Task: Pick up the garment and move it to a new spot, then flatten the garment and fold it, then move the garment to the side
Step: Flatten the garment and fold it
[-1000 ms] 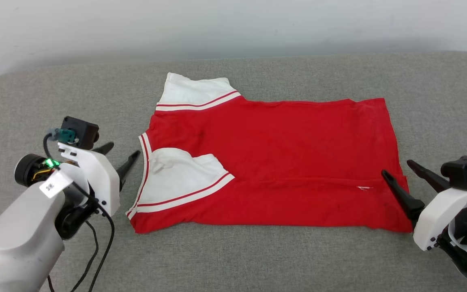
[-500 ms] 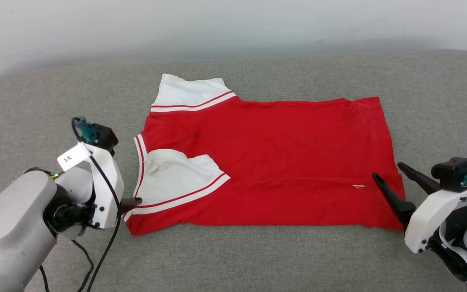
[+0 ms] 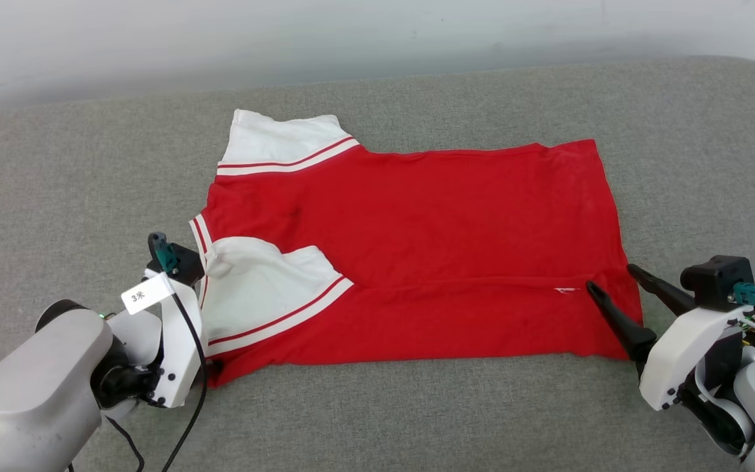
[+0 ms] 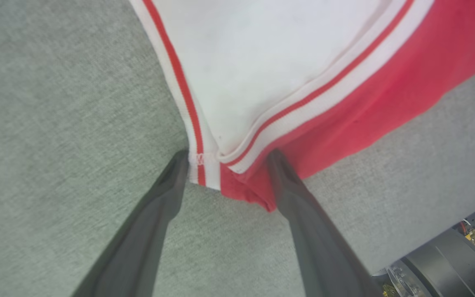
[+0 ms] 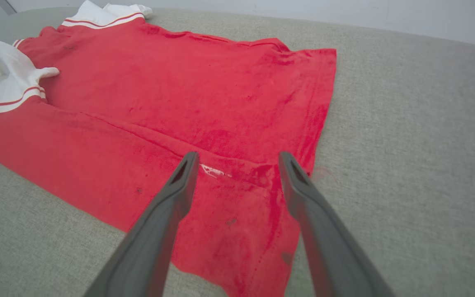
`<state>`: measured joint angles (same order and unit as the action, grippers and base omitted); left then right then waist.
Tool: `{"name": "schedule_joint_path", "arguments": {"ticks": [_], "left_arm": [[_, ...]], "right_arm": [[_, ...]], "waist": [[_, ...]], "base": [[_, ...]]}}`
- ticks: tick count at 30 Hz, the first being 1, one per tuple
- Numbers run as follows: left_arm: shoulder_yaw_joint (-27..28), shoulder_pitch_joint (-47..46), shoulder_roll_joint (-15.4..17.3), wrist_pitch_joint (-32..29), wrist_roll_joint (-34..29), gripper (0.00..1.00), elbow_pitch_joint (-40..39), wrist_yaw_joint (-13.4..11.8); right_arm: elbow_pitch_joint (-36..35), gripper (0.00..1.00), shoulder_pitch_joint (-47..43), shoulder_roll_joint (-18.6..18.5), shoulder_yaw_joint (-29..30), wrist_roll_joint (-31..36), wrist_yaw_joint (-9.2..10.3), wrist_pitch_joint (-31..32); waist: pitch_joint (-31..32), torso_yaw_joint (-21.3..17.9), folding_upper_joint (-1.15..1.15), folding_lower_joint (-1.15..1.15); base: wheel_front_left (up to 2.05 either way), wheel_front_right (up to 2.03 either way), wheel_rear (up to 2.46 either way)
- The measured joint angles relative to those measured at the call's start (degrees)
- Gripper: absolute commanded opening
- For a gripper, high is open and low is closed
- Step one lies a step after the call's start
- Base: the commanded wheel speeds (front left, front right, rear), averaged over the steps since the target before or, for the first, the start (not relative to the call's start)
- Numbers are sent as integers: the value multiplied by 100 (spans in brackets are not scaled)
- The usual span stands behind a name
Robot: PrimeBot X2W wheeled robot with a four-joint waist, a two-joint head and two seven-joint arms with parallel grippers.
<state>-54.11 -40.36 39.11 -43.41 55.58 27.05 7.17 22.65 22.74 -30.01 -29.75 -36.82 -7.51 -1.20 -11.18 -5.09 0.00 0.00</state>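
left hand (image 4: 227,159) and right hand (image 5: 239,159) gape empty at near corners of the flattened, seemingly once-folded garment (image 3: 417,249); further folding and the side move remain.

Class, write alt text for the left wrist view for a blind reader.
The left hand, two dark fingers open, brackets a corner of the garment, where a white sleeve with red-striped trim overlies red cloth, on a grey fabric surface.

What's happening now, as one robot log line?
red jersey T-shirt: partly folded, flat on grey cushion | left gripper: open, astride near sleeve corner | right gripper: open, over near hem corner
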Motion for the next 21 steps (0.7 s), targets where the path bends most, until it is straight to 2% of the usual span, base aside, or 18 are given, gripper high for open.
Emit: {"name": "schedule_joint_path", "arguments": {"ticks": [2, 3, 4, 5, 10, 15, 18, 21], "left_arm": [[-60, 2, -2, 77, -35, 100, 52, 19], [-100, 4, -2, 119, -40, 74, 55, 22], [-130, 4, -1, 180, -47, 23, 47, 23], [-183, -6, 13, 264, -97, 0, 15, 23], [-366, -69, 52, 653, -103, 0, -260, 23], [-404, -141, 196, 1022, -43, 0, -530, 23], [-312, -198, 275, 1258, -36, 0, -700, 23], [-267, -206, 364, 1401, -44, 0, -848, 23]], "right_arm": [[8, 100, 29, 1, 1, -1, 0, -3], [11, 100, 36, 0, 2, -3, 0, -11], [14, 100, 41, -2, 5, -11, 0, -20], [15, 100, 46, -11, 22, -21, 0, -25], [-18, 100, 60, -191, 145, -30, -1, -5], [-266, 100, 189, -557, 243, 13, -1, 322], [-475, 100, 344, -859, 256, -63, -1, 891], [-726, 100, 419, -1182, 145, -320, -1, 1804]], "waist": [[-19, -8, 0, 0], [-24, -7, 0, 0], [-25, -6, 0, 0], [-22, -1, 0, 0], [48, 87, 0, 0], [155, 163, 0, 0], [200, 180, 0, 0], [221, 197, 0, 0]], "base": [[0, 0, 0], [0, 0, 0], [0, 0, 0], [0, 0, 0], [0, 0, 0], [0, 0, 0], [0, 0, 0], [0, 0, 0]]}}
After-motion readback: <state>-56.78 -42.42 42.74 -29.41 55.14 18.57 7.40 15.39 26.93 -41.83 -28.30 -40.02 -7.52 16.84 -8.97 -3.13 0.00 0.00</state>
